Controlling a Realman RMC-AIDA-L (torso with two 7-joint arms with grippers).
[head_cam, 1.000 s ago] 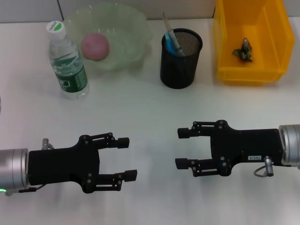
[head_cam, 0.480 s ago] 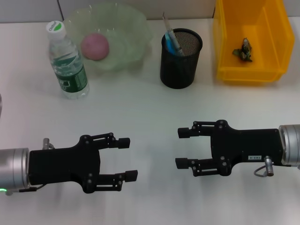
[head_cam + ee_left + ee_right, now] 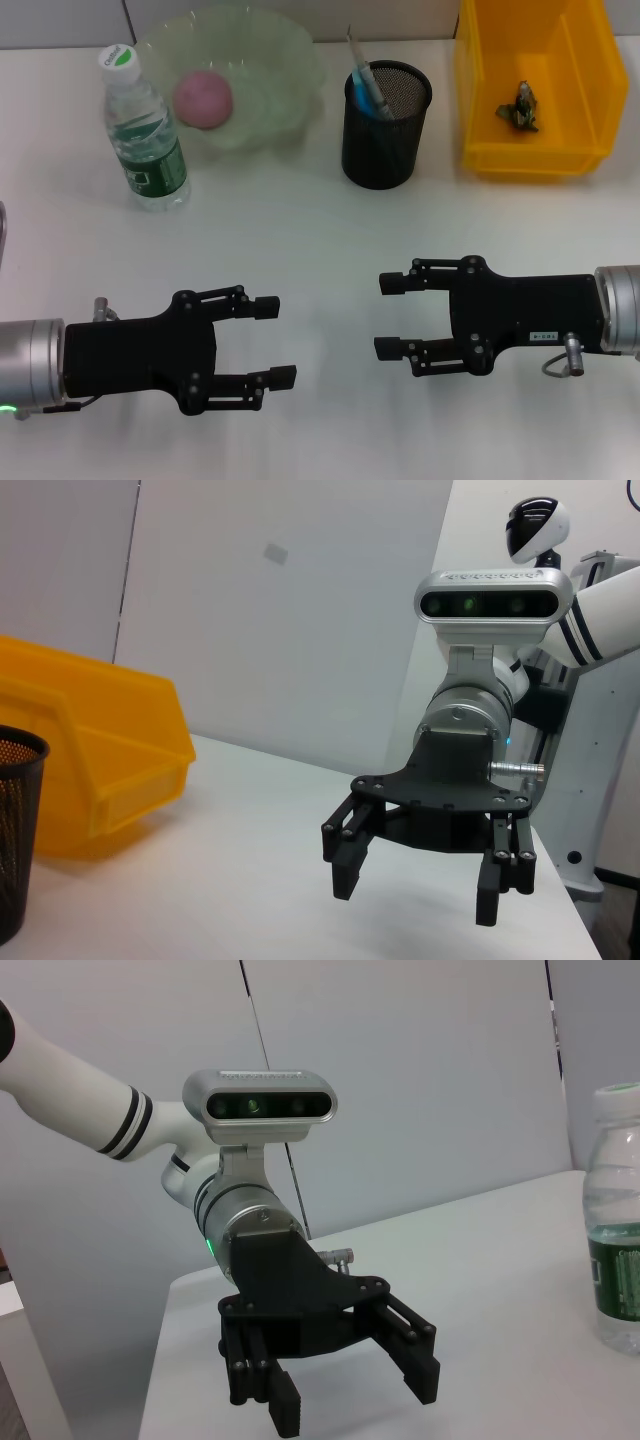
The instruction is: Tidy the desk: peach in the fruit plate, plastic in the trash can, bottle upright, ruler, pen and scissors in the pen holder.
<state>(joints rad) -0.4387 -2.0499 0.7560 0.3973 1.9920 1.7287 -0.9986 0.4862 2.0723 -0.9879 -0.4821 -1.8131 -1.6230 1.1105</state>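
All items look put away; nothing seems left to tidy.
Peach [image 3: 203, 99] in plate [image 3: 285, 60], bottle [image 3: 145, 130] upright, scrap [image 3: 521, 106] in bin [image 3: 480, 90], pens in holder [image 3: 385, 125]; left gripper [image 3: 272, 341] and right gripper [image 3: 388, 316] hover wide open, empty.

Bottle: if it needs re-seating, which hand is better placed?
Left, most likely. The bottle stands upright on the robot's left side of the desk, the same side as the left hand, which is open and empty. The right hand, also open, would have to cross over.
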